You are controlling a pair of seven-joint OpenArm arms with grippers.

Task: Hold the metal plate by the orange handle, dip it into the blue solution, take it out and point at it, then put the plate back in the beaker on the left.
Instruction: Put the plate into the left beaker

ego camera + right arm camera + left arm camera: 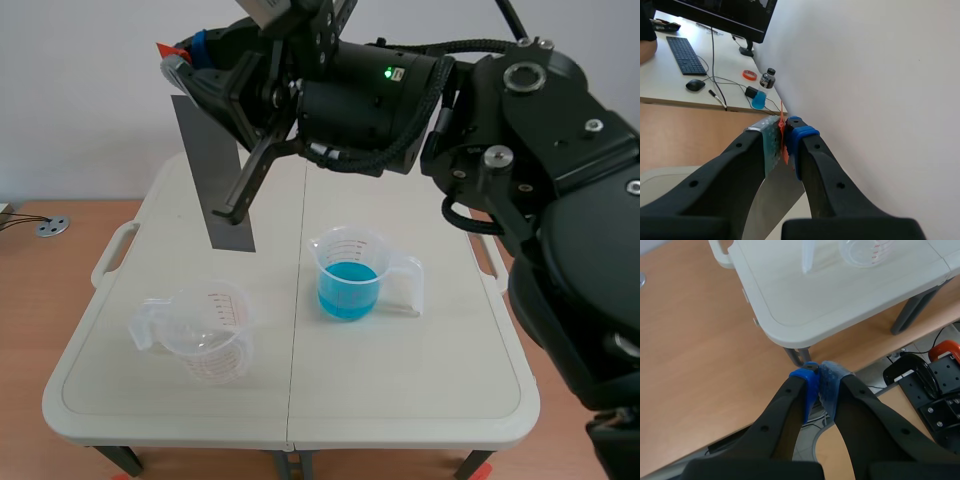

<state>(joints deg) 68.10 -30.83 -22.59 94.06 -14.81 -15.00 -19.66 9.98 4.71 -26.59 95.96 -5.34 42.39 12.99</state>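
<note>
Your left fingers (807,385) are pressed together on nothing, off the surface (400,385) near the empty beaker (205,340). High up, well behind that beaker, your right fingers (801,137) clamp the orange handle (784,140) of the plate (212,170), which hangs near upright, free end down.

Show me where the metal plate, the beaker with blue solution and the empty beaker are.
metal plate (207,150): scene view, upper part of its grey face.
beaker with blue solution (348,285): scene view, front wall over the blue liquid.
empty beaker (208,340): scene view, clear front wall.
</note>
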